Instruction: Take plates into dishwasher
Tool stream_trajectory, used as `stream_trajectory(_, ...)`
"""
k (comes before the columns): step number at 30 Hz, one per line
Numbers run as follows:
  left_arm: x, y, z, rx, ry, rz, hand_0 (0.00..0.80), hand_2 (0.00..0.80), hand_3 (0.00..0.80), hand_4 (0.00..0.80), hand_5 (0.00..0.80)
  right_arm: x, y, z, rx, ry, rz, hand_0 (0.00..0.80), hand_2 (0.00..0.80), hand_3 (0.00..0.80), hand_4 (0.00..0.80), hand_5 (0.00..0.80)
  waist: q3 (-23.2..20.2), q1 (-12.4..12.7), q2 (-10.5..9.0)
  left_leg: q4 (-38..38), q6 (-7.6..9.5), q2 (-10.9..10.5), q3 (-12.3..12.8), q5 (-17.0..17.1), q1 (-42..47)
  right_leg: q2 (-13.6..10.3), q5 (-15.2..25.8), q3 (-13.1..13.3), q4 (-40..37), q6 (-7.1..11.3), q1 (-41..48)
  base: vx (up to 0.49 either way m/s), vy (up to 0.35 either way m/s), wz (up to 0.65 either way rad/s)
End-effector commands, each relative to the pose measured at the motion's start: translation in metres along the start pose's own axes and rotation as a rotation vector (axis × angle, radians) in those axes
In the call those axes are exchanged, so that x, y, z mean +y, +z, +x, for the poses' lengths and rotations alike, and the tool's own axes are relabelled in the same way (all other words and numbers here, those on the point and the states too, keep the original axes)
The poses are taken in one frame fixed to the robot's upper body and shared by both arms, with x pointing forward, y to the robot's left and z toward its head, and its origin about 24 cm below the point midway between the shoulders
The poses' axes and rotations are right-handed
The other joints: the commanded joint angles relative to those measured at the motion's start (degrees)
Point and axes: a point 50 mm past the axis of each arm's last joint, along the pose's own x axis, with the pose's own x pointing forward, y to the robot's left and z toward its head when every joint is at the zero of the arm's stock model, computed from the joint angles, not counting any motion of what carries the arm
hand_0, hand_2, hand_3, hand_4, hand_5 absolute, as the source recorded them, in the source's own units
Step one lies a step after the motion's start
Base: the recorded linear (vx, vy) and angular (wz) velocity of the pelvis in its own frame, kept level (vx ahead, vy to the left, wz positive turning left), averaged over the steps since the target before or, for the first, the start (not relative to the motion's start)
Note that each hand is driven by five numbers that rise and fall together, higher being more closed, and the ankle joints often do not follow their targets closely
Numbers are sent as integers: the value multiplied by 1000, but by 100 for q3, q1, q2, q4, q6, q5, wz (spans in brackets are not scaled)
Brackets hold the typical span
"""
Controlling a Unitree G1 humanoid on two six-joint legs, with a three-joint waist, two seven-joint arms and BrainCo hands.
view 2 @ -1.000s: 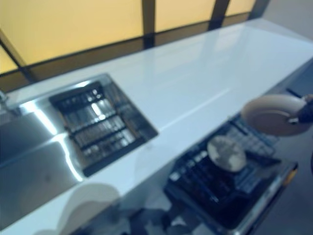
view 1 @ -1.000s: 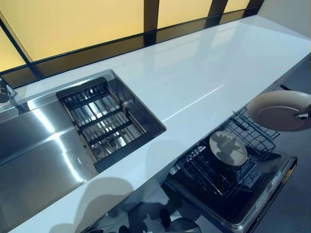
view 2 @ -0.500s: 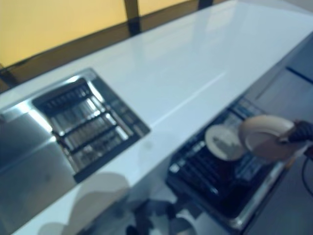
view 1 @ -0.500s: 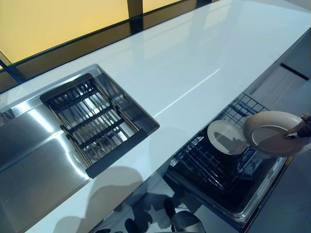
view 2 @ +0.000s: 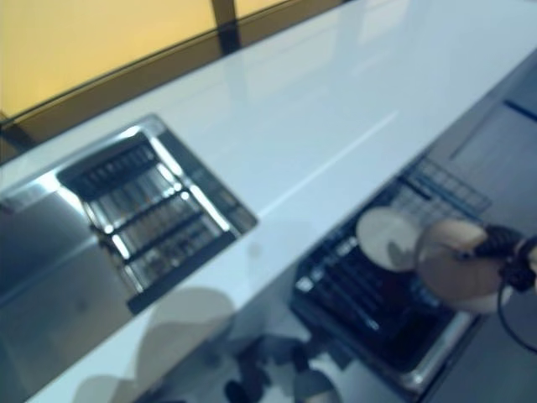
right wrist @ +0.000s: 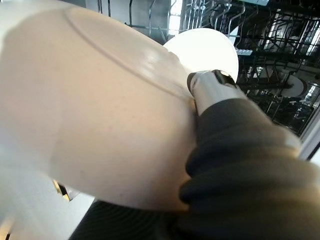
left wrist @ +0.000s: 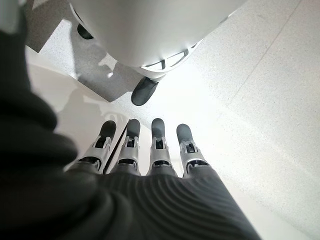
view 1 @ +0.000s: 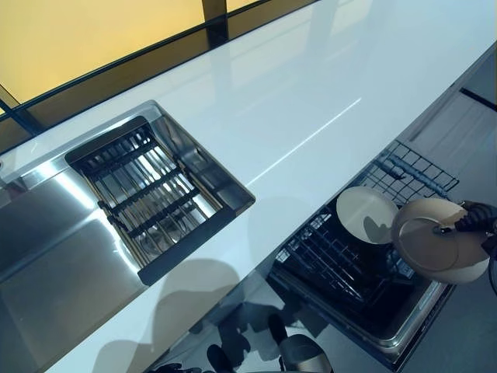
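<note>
Progress looks roughly halfway: one white plate [view 1: 366, 214] already stands in the dishwasher rack [view 1: 342, 260], at about four o'clock of the head views, below the white counter [view 1: 287, 101]. Right hand [view 1: 475, 217] pinches a beige plate [view 1: 435, 242] by its rim, thumb on the upper face, hovering over the rack just beside the seated one. It is not yet slotted. Left hand [left wrist: 150, 150] hangs over the floor, fingers straight, empty.
</note>
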Motion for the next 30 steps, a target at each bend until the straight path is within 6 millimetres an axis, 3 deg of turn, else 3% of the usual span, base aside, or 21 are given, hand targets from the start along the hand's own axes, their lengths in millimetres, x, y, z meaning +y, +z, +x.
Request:
stream_trajectory(1, 36, 34, -4, -78, 87, 40, 0, 0, 0, 0, 0, -4, 38, 7, -139, -21, 20, 800, 800, 800, 800, 800, -241, 123, -285, 237, -13, 64, -228, -696, 647, -371, 451, -44, 266, 566, -634, 0, 0, 0)
stream_trajectory(16, 34, 41, -4, -93, 83, 43, 0, 0, 0, 0, 0, 3, 59, 8, -198, -11, -55, 800, 800, 800, 800, 800, -202, 195, -270, 199, -37, 57, -338, -651, 645, -368, 408, -64, 290, 564, -592, 0, 0, 0)
stream_trajectory(30, 31, 43, -3, -101, 76, 35, 0, 0, 0, 0, 0, 30, 69, 20, -198, 67, -77, 800, 800, 800, 800, 800, -138, 256, -184, 125, -63, 28, -429, -594, 666, -396, 420, -84, 223, 563, -530, 0, 2, 1)
